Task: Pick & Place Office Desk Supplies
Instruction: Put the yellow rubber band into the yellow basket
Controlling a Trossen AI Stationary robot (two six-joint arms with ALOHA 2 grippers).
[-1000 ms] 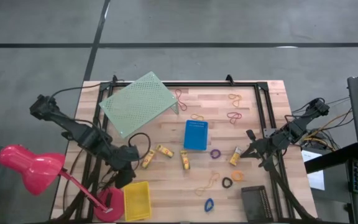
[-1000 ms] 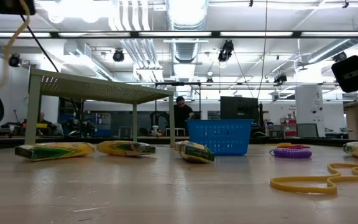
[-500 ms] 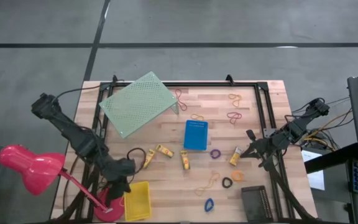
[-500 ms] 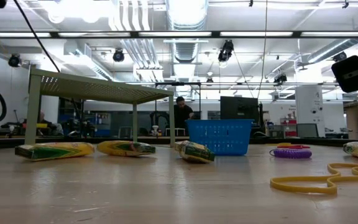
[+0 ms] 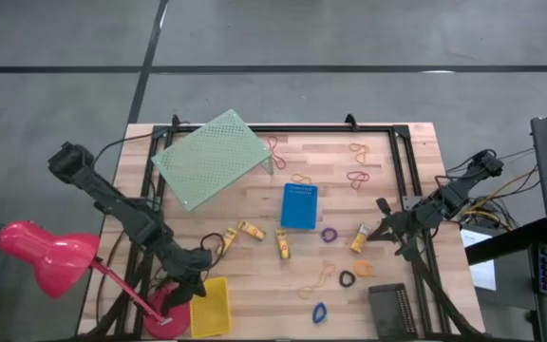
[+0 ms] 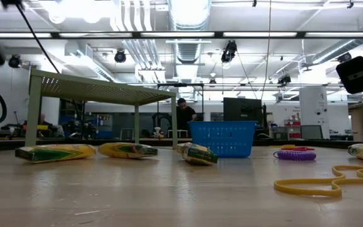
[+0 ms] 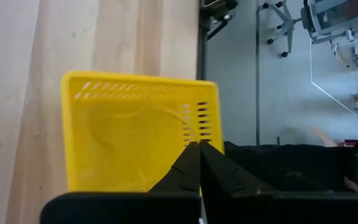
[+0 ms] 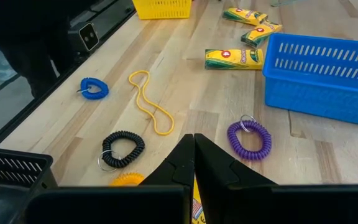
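My left gripper (image 5: 194,281) (image 7: 199,147) is shut above the far rim of the yellow bin (image 5: 209,306) (image 7: 135,134). A thin pale band (image 7: 166,118) shows inside the bin near the fingertips. My right gripper (image 5: 368,235) (image 8: 193,140) is shut just over one yellow crayon box (image 5: 359,238) (image 8: 195,202). Three more boxes (image 5: 226,244) (image 5: 251,231) (image 5: 283,245) lie flat mid-table. Rubber bands (image 5: 319,278) (image 5: 359,177) (image 8: 149,102) and purple (image 5: 329,234), black (image 5: 348,279), orange (image 5: 363,269) and blue (image 5: 319,312) rings lie flat. My left gripper points down over the yellow bin; whether the thin band (image 7: 188,127) by its fingertips is pinched or lies loose in the bin, I cannot tell. My right gripper stands over the crayon box's end (image 8: 195,198); its own fingers hide whether they touch it.
The blue bin (image 5: 299,205) (image 6: 222,139) stands mid-table and the black bin (image 5: 391,309) at the near right. The pale green perforated riser (image 5: 212,157) (image 6: 93,88) stands at the far left. A pink lamp (image 5: 46,249) has its base (image 5: 164,309) beside the yellow bin.
My left gripper has moved toward the table's near edge, from beside the leftmost crayon box to above the yellow bin's far rim. The supplies on the table lie where they were.
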